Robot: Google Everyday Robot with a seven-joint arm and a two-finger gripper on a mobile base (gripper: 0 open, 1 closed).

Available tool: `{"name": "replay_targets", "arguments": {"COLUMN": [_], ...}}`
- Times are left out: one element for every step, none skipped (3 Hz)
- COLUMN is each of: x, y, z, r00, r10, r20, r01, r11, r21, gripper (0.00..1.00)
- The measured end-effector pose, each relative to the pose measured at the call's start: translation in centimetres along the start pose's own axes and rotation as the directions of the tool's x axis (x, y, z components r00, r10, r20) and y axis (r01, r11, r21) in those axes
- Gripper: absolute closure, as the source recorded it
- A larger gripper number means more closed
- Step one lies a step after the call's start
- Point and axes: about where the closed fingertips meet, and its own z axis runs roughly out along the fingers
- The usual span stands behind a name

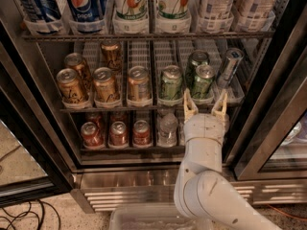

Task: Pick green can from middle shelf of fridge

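Note:
The fridge (158, 178) stands open with three wire tiers. On the middle shelf (144, 56) three green cans stand in white lane trays: one (171, 84) at centre front, one (203, 81) right of it at the front, one (195, 61) behind that. My gripper (205, 106) is open, its two pale fingers (189, 104) pointing up at the shelf's front edge, straddling the lane just below the right front green can. It holds nothing. The white arm rises from the bottom of the view.
Several gold-brown cans (105, 84) fill the left lanes of the middle shelf. A slim silver-blue can (229, 67) leans at the far right. Soda cans above; red cans (117, 133) and a water bottle (168, 128) below. Glass door (273, 128) at right. Plastic bin (144, 219) on the floor.

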Motion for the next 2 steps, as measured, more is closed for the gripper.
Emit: {"name": "replay_targets", "arguments": {"x": [0.0,2.0], "y": [0.1,1.5], "z": [-0.1,0.7], "r00": [0.999,0.997], "r10": [0.032,0.065], "r20": [-0.012,-0.042], "r01": [-0.032,-0.066], "r11": [0.9995,0.9976], "r21": [0.005,-0.019], "gripper": [0.35,0.39]}}
